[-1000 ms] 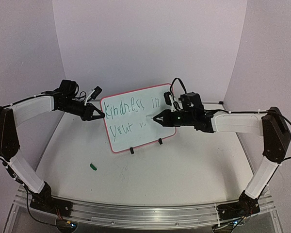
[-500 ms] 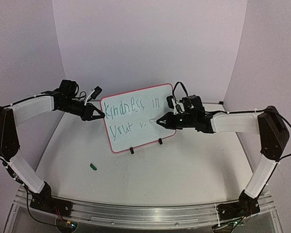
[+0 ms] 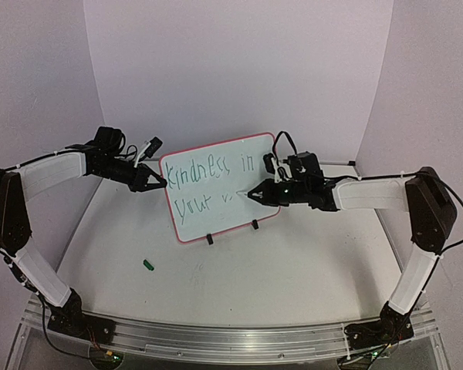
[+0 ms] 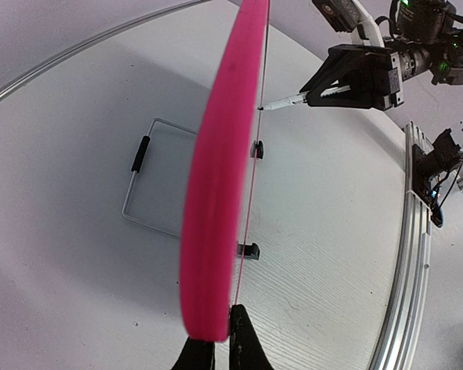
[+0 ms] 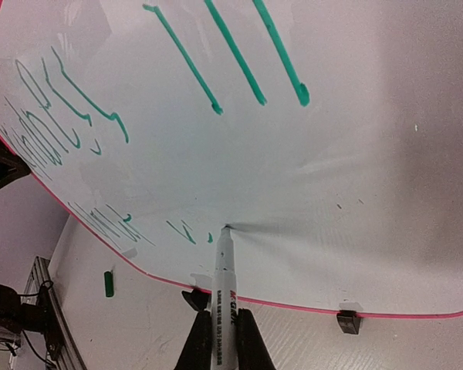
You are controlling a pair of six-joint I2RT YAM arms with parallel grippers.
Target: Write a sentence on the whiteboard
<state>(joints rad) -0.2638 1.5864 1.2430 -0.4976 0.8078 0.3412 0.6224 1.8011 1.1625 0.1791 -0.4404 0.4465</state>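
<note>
The sentence point(image 3: 208, 181) is thin green handwriting in two wobbly rows. Top row reads "Kindness in"; bottom row reads "your", then a couple of tiny squiggles I can't make out. The letters are uneven in size, and the "in" comes out as three bold slanted strokes in the right wrist view.

It sits on the whiteboard point(image 3: 224, 216), a small white rectangle with rounded corners and a thin red frame that looks hot pink up close. The board stands on edge on two small black feet point(image 3: 209, 239), around the middle of the table point(image 3: 293, 270) toward the back, between the two arms and turned a bit askew.

The marker point(image 5: 220, 285) has a white barrel with black print starting with an M, but the rest is too small for me to read. Its tip touches the board on the bottom row, just right of the squiggles.

The right gripper point(image 5: 221, 320) has its jaws pinched on the marker barrel. The left gripper point(image 4: 216, 343) is clamped on the board's left edge, one finger on each side of the frame.

A small green piece point(image 3: 147, 264) lies on the table, well in front of the board to the left.
</note>
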